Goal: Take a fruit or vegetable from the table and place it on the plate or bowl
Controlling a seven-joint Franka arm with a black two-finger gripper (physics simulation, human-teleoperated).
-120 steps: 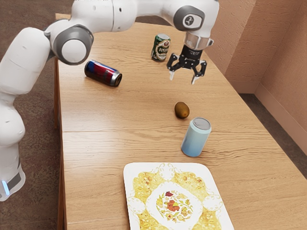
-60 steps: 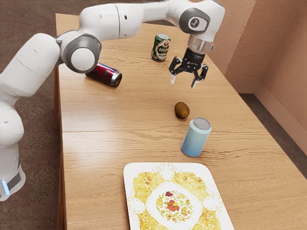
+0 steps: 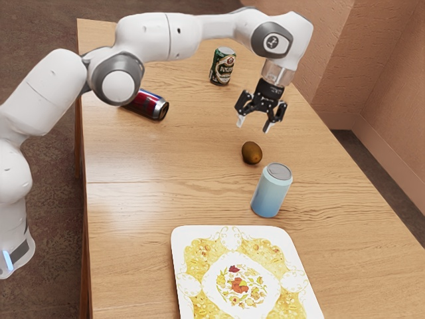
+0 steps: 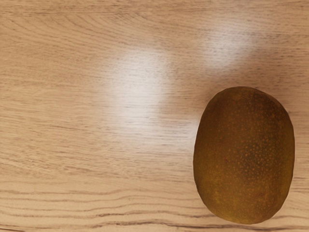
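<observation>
The brown, oval, fuzzy-skinned kiwi lay on its side on the light wooden desk, with nothing touching it. Above the kiwi and clear of it hung the black two-finger claw, its fingers spread apart and pointing down, gripping nothing. In the wrist view the kiwi lay on bare wood grain, off to one side of the spot under the hand.

Just beside the kiwi, on its nearer side, stood an upright pale blue metal can. Nearer again than the kiwi lay the rectangular white plate with yellow ornament. Well beyond the kiwi stood a green drink can. A red and blue can lay on its side, far from the kiwi toward the exterior view's left.
</observation>
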